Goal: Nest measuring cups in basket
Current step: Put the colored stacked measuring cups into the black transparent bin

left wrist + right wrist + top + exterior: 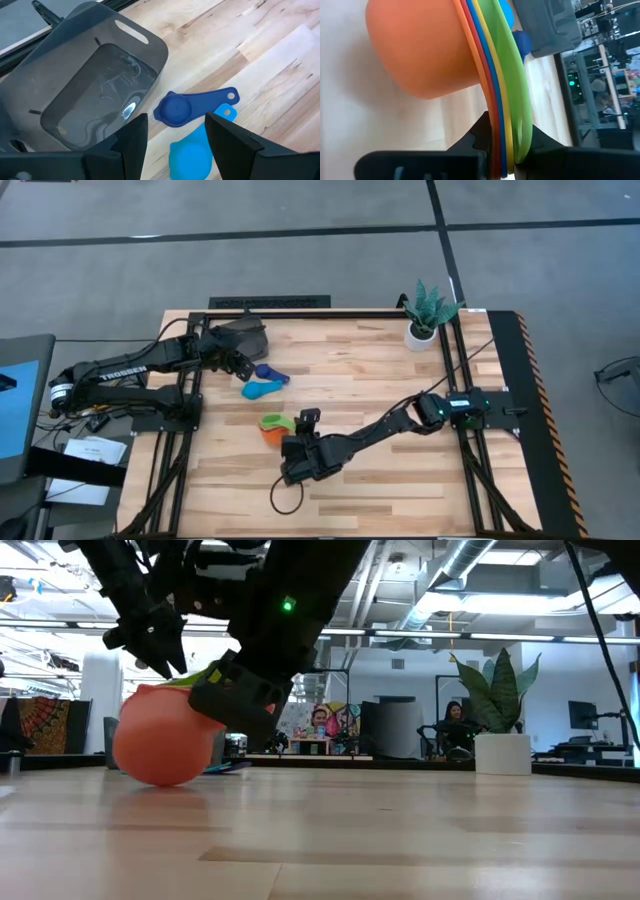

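Orange cup [420, 47] with its nested stack is pinched by the right gripper [502, 145] mid-tabletop; left gripper [172, 142] gapes, released, beside the basket [90, 60].

Open-plan office and robotics lab: wooden counter [400, 390] on grey floor, exposed ceiling ducts [470, 560], desks with monitors [390, 728], seated people [452, 730], potted plant [500, 710].

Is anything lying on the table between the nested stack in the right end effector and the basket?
Yes. The light blue cup and the dark blue cup lie between the stack held by the right end effector and the basket.
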`<state>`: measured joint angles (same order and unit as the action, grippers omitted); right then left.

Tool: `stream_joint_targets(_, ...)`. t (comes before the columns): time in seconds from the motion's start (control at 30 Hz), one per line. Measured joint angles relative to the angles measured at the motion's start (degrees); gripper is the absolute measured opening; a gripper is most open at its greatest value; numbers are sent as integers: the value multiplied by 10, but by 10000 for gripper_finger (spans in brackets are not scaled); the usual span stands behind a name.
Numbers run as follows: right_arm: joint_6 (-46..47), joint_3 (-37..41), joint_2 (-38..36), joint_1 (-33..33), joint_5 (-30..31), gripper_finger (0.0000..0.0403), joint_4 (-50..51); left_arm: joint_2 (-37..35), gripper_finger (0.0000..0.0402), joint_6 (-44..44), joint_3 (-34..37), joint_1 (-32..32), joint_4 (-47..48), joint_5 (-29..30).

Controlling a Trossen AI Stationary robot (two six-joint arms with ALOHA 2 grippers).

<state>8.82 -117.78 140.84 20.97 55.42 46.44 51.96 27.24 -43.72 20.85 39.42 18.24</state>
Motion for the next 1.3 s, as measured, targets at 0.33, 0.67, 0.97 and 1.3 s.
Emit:
stream_joint_targets(0.33, 23, -1, 0, 5, -45, 78, 15, 0, 186, 0, 0, -2, -1, 0)
stream_joint_targets(0.67, 14, 0, 1, 10, -47, 130, 36, 0, 186, 0, 0, -2, -6, 1)
stream_joint_targets(0.97, 32, 0, 1, 13, -45, 121, 47, 0, 186, 15, 0, -4, -6, 1)
stream_joint_targets(1.3, 105, 0, 1, 28, -83, 197, 92, 0, 186, 35, 0, -22, -6, 19)
